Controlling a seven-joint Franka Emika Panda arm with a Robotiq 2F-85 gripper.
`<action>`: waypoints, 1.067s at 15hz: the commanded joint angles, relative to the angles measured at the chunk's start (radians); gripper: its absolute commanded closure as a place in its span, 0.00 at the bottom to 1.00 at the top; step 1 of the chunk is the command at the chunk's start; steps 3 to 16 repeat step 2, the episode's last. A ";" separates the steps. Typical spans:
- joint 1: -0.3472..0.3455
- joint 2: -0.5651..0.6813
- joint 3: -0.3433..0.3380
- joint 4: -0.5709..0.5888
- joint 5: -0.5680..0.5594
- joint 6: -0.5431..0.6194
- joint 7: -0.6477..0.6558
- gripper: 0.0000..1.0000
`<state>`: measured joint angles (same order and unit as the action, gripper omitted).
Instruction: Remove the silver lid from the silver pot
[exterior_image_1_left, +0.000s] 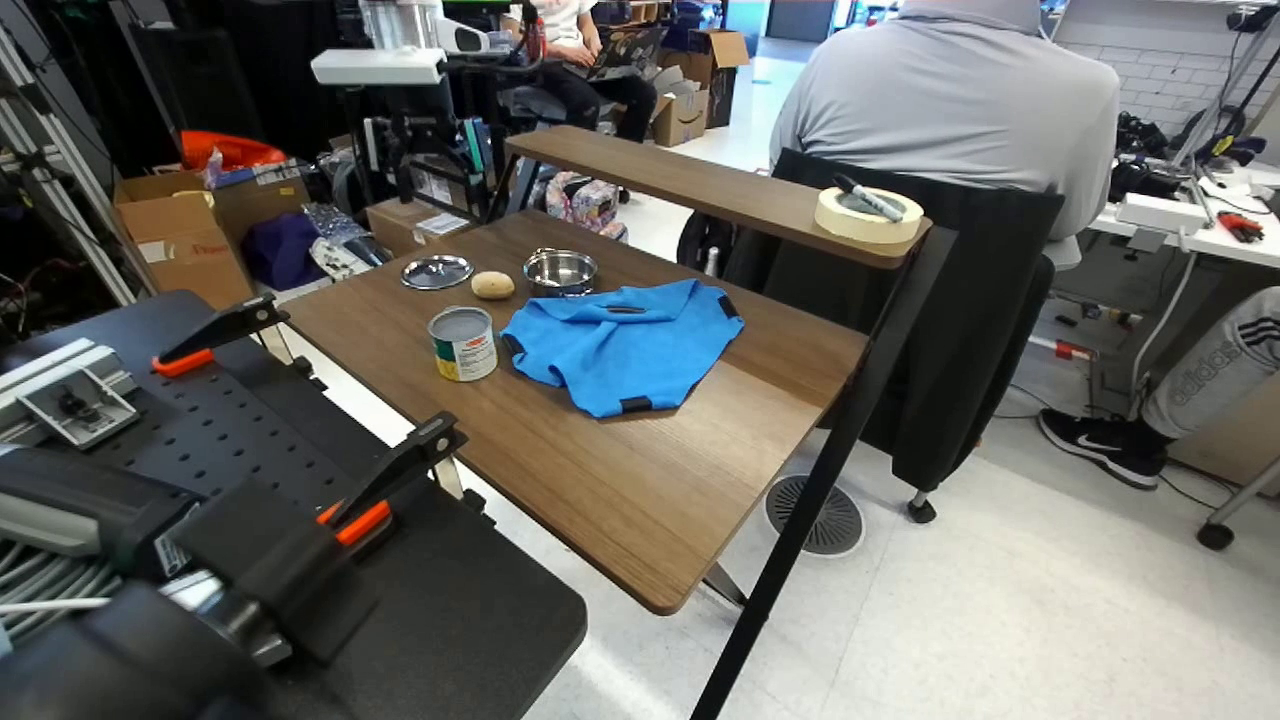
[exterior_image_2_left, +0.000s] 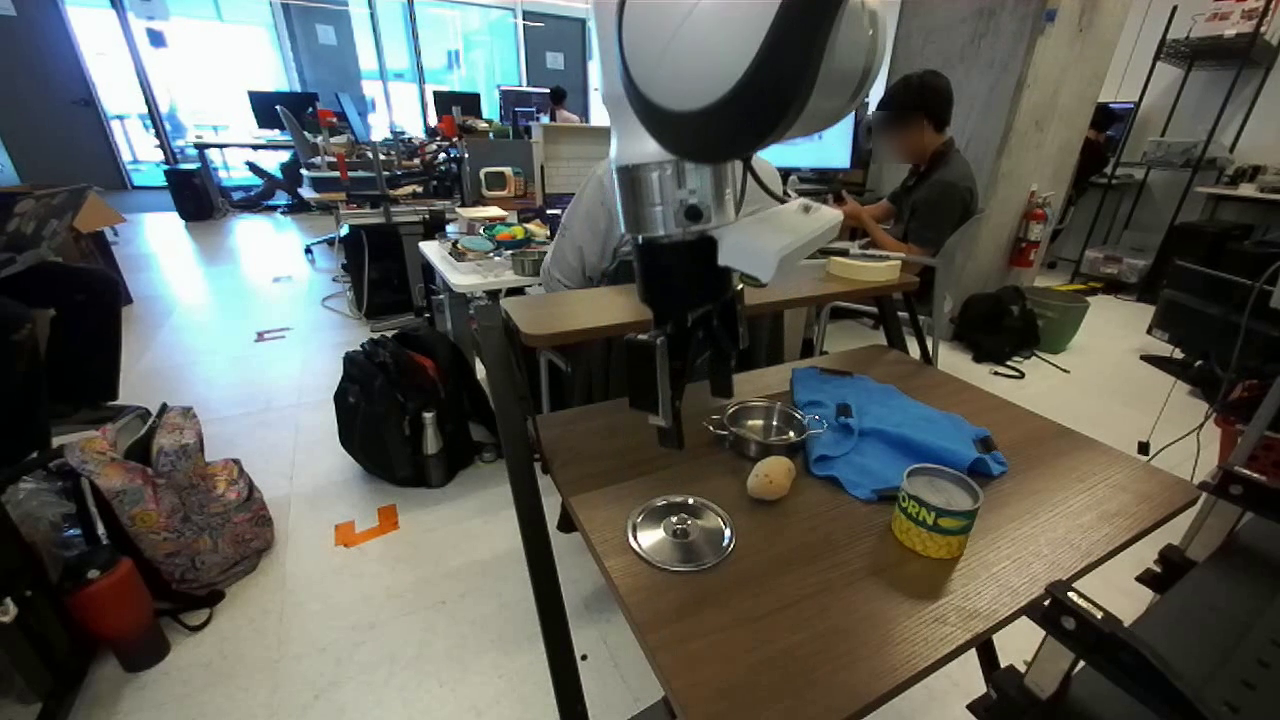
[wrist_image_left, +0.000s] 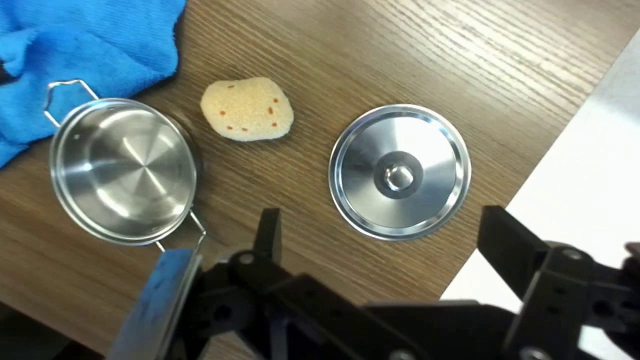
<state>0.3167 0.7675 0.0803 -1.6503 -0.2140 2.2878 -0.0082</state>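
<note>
The silver lid (wrist_image_left: 367, 200) lies flat on the table with its round knob up, apart from the silver pot. It also shows in both exterior views (exterior_image_1_left: 437, 272) (exterior_image_2_left: 665, 550). The silver pot (wrist_image_left: 120, 185) stands upright, uncovered and empty, with a wire handle on each side; it shows in both exterior views (exterior_image_1_left: 560, 272) (exterior_image_2_left: 765, 425). My gripper (wrist_image_left: 381, 217) is open with nothing between its fingers. In an exterior view the gripper (exterior_image_2_left: 697, 410) hangs above the table near the pot and lid, touching neither. In the wrist view the lid appears just beyond the fingertips.
A tan potato-like object (wrist_image_left: 247, 110) lies between pot and lid. A blue cloth (exterior_image_2_left: 890, 430) lies beside the pot, close to one handle. A corn can (exterior_image_2_left: 935, 512) stands near the cloth. A raised shelf (exterior_image_1_left: 690, 185) along one table side bears a tape roll (exterior_image_1_left: 868, 222).
</note>
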 joint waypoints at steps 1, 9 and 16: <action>-0.009 -0.022 0.008 -0.011 -0.006 -0.014 0.001 0.00; -0.012 -0.038 0.008 -0.024 -0.007 -0.018 0.000 0.00; -0.012 -0.038 0.008 -0.024 -0.007 -0.018 0.000 0.00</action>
